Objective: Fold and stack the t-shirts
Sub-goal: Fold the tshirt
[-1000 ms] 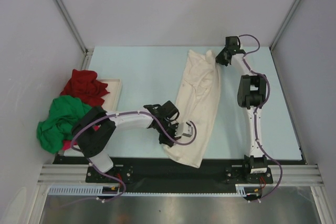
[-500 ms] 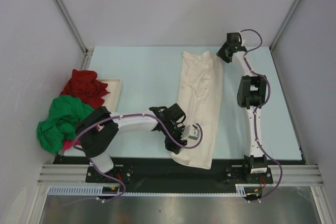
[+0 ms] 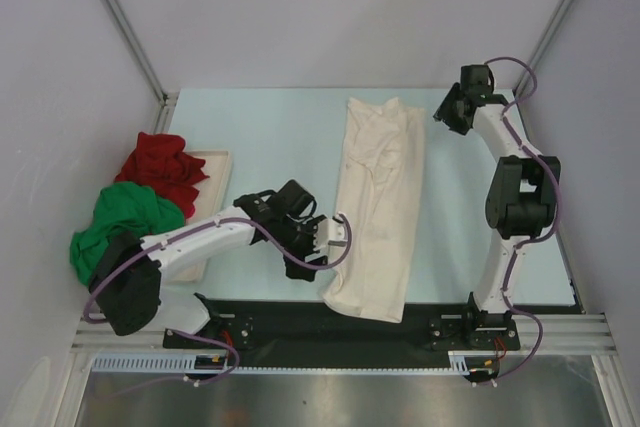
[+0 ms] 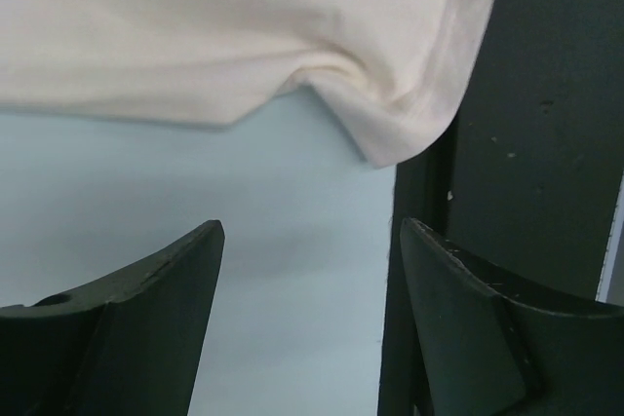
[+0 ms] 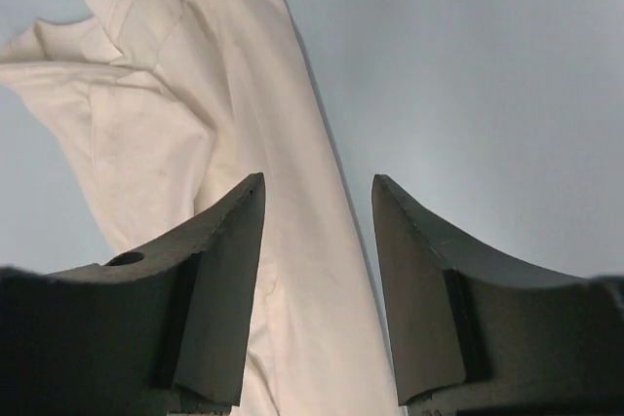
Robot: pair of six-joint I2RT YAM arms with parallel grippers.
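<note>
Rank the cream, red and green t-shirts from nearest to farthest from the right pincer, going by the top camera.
1. Cream t-shirt: laid out mid-table, just left of the right pincer.
2. Red t-shirt: far left, on the tray.
3. Green t-shirt: at the left edge, nearer the arm bases.

A plain cream-white t-shirt (image 3: 378, 212) lay at centre frame. At the left edge sat a dark red t-shirt (image 3: 160, 167) and a bright green t-shirt (image 3: 120, 222). The table (image 3: 270, 137) was pale blue and the tray (image 3: 218, 172) off-white. The left arm (image 3: 200, 239) and right arm (image 3: 497, 267) were white with black joints and purple cables.
</note>
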